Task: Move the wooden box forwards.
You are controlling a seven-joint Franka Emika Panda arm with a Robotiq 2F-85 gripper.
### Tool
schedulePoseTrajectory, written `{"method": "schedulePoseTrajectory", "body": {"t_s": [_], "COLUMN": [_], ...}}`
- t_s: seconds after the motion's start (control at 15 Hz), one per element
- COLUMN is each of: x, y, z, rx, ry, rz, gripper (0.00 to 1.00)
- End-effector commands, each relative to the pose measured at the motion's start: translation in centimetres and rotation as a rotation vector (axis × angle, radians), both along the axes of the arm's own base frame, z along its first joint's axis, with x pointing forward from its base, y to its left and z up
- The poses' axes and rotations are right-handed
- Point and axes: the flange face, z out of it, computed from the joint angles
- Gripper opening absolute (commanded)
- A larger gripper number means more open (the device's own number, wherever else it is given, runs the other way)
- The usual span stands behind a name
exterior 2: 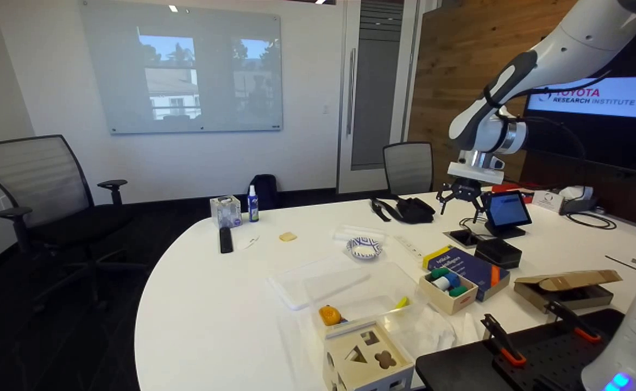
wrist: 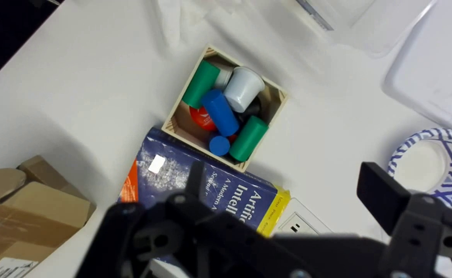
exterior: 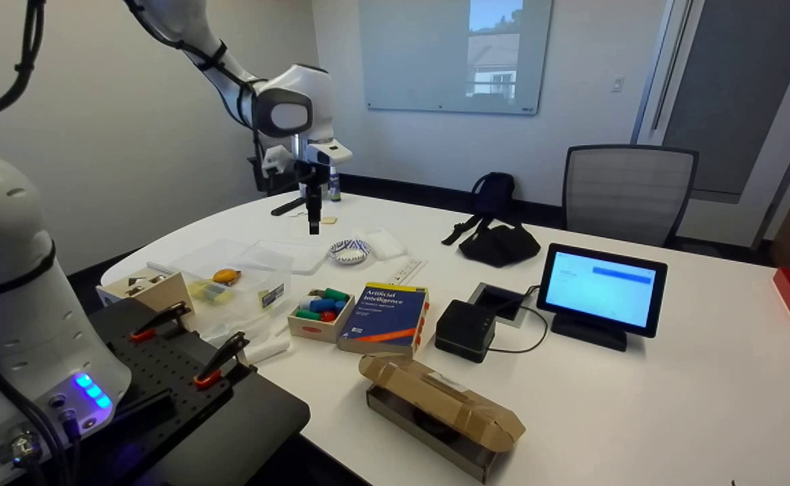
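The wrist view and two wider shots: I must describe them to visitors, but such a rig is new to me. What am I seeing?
The machine is one robot arm over a white table. Two pictures are taken from outside it; the wrist view, from the arm itself, looks down past two black fingers. They stand apart and hold nothing. On the table are, among other things, a small wooden box of coloured pieces (the thing to be moved forwards), a blue book right beside it, a cardboard box, a patterned bowl and a lit screen.
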Motion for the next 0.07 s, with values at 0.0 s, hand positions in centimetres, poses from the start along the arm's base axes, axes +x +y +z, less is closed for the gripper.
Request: {"method": "schedulePoseTrajectory", "body": {"t_s": [0.0], "x": [-1.26], "y": [0.57], "z": [2.21], "rx": [0.039], "ry": [-0.003], "rz": [0.027], "gripper": [1.0]}}
